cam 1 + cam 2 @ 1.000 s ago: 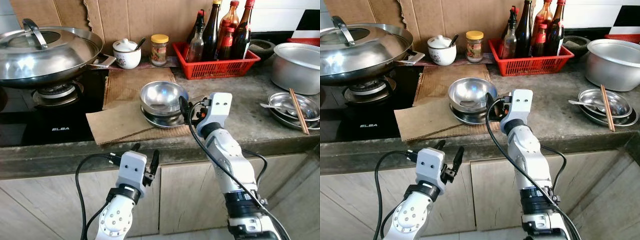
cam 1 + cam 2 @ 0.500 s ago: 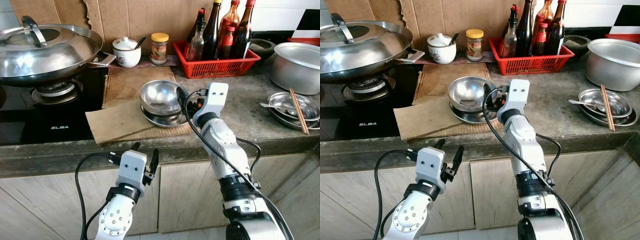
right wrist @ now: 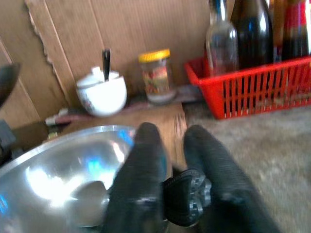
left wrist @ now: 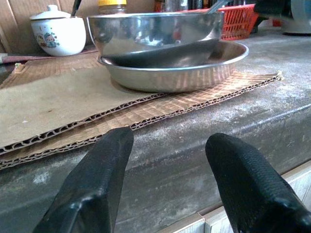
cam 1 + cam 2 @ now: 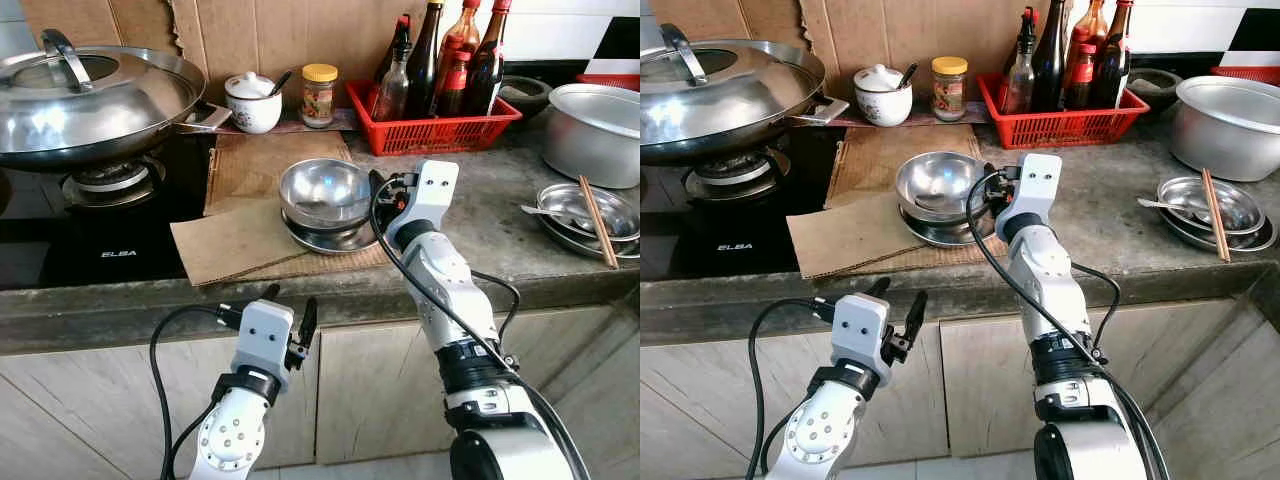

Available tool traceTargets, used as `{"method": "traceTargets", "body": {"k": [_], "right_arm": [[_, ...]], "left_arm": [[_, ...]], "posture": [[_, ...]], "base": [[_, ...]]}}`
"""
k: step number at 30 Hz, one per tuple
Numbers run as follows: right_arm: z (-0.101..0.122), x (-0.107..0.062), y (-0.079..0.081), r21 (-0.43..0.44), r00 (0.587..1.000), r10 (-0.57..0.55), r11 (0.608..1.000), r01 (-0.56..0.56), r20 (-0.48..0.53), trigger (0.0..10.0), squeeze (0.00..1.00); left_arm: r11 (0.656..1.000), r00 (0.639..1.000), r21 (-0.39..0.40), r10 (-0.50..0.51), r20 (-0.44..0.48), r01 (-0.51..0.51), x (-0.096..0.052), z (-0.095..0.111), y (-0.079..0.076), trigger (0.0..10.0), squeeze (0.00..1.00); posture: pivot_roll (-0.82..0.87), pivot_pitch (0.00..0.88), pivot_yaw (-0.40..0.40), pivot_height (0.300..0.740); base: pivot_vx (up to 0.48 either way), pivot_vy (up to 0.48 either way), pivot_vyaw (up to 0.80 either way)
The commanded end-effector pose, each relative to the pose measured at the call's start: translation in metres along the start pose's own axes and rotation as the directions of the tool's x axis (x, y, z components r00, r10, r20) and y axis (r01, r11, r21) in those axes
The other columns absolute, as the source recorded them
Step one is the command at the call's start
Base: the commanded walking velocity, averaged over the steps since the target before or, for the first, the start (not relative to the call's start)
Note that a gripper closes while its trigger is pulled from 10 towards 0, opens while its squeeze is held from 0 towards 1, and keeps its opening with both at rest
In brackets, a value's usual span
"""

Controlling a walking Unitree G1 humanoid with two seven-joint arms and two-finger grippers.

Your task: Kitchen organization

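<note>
A steel bowl (image 5: 322,188) sits in a shallow steel plate (image 5: 330,240) on a sheet of cardboard (image 5: 240,245) at the middle of the counter. My right gripper (image 5: 378,192) is at the bowl's right rim. In the right wrist view its two black fingers (image 3: 141,184) stand close together, pinching the handle of a utensil in the bowl (image 3: 58,170). My left gripper (image 5: 287,303) hangs open at the counter's front edge, facing the bowl (image 4: 155,34) with nothing between its fingers (image 4: 92,189).
A lidded wok (image 5: 90,100) stands on the stove at left. A white lidded jar (image 5: 253,105), a yellow-capped jar (image 5: 319,97) and a red basket of bottles (image 5: 430,125) line the back. At right are a pot (image 5: 595,130) and steel dishes with chopsticks (image 5: 597,220).
My right gripper has moved forward and up to the bowl's right rim and closed on the handle of the utensil in the bowl. The left arm has stayed where it was.
</note>
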State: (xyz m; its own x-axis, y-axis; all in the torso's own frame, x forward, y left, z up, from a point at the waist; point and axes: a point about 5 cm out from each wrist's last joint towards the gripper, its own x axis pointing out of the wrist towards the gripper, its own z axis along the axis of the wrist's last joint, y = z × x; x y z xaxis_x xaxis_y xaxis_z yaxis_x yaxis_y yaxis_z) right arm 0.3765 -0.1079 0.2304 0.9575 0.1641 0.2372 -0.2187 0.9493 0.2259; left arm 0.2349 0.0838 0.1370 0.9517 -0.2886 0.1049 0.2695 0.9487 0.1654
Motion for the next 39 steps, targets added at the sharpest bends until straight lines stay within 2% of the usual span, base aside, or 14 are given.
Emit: {"method": "traceTargets", "body": {"k": [1,9,18,22,27,31,32,35,36,37,39], "right_arm": [[0.005,0.003,0.002,0.005,1.0,0.003,1.0,-0.003,0.015,0.0,0.0],[0.01,0.006,0.0,0.029,1.0,-0.009,1.0,0.008,0.027,0.0,0.0],[0.016,0.006,-0.005,0.193,0.998,-0.03,0.981,0.02,0.047,0.0,0.0],[0.032,0.004,-0.007,0.226,0.992,-0.047,0.974,0.02,0.114,0.0,0.0],[0.064,-0.003,-0.005,0.249,0.971,-0.064,0.969,0.005,0.229,0.0,0.0],[0.071,-0.007,-0.003,0.247,0.963,-0.071,0.969,0.004,0.26,0.0,0.0],[0.073,-0.009,-0.003,0.238,0.959,-0.081,0.971,0.015,0.271,0.0,0.0],[0.085,-0.017,-0.009,0.057,0.93,-0.128,0.992,0.116,0.344,0.0,0.0],[0.085,-0.017,-0.009,0.057,0.93,-0.128,0.992,0.116,0.344,0.0,0.0],[0.089,-0.024,-0.01,-0.032,0.918,-0.133,0.987,0.156,0.373,0.0,0.0],[0.09,-0.032,-0.013,-0.098,0.907,-0.151,0.974,0.204,0.393,0.0,0.0]], "left_arm": [[1.0,1.0,0.019,0.006,0.02,-0.006,0.001,0.003,0.0,10.0,0.0],[1.0,1.0,0.02,0.008,0.021,-0.009,0.001,0.003,0.0,10.0,0.0],[1.0,1.0,0.024,0.014,0.023,-0.014,0.002,0.003,0.001,10.0,0.0],[1.0,1.0,0.025,0.013,0.024,-0.014,0.002,0.003,0.002,10.0,0.0],[1.0,1.0,0.027,0.01,0.029,-0.011,0.003,0.004,0.003,10.0,0.0],[1.0,1.0,0.027,0.007,0.031,-0.007,0.004,0.004,0.003,10.0,0.0],[1.0,0.999,0.027,0.005,0.032,-0.006,0.004,0.004,0.003,10.0,0.0],[1.0,0.999,0.027,0.003,0.035,-0.004,0.005,0.004,0.003,10.0,0.0],[1.0,0.999,0.027,0.003,0.035,-0.004,0.005,0.004,0.003,10.0,0.0],[1.0,0.999,0.026,0.004,0.037,-0.005,0.005,0.005,0.004,10.0,0.0],[1.0,0.999,0.027,0.004,0.038,-0.005,0.006,0.005,0.005,10.0,0.0]], "posture": [[0.16,0.043,-0.058,0.74],[0.16,0.043,-0.056,0.74],[0.16,0.04,-0.057,0.74],[0.16,0.034,-0.056,0.74],[0.16,0.021,-0.046,0.74],[0.16,0.018,-0.041,0.74],[0.16,0.016,-0.04,0.74],[0.16,0.007,-0.035,0.74],[0.16,0.007,-0.035,0.74],[0.16,0.005,-0.034,0.74],[0.15,0.0,-0.032,0.74]], "base": [[0.0,0.0,0.0],[0.0,0.0,0.0],[0.0,0.0,0.0],[0.0,0.0,0.0],[0.0,0.0,0.0],[0.0,0.0,0.0],[0.0,0.0,0.0],[0.0,0.0,0.0],[0.0,0.0,0.0],[0.0,0.0,0.0],[0.0,0.0,0.0]]}}
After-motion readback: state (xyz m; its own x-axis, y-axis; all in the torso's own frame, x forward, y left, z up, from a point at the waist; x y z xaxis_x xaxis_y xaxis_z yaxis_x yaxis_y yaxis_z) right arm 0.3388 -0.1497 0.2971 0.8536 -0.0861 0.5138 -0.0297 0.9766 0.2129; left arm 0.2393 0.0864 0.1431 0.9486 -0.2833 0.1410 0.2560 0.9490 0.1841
